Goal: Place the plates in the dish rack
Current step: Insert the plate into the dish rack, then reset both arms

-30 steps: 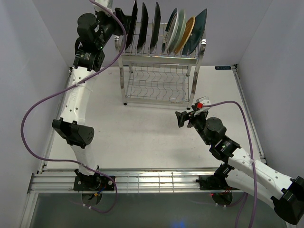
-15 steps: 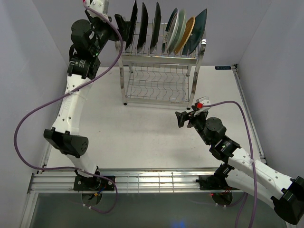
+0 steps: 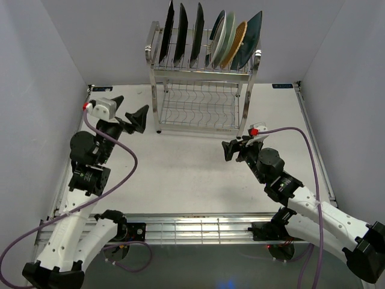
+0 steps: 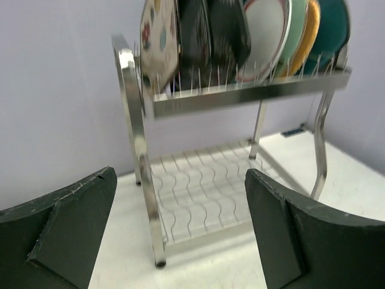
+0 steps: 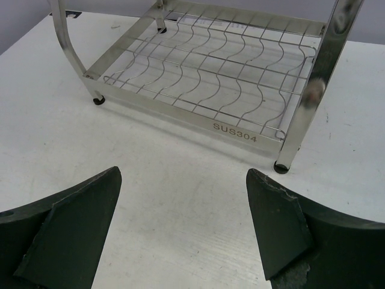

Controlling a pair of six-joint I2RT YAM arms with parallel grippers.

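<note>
We're holding left claw (image 3: 127,108), right claw (image 3: 236,146) spread, empty; 8 plates (image 3: 225,39) standing in dish rack (image 3: 201,105) upper tier, up-ahead of left claw.

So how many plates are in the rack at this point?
8, all standing in the top tier of the dish rack: from the left, cream floral, three dark, white striped-rim, pale green, orange, teal. Overlap may hide another.
</note>
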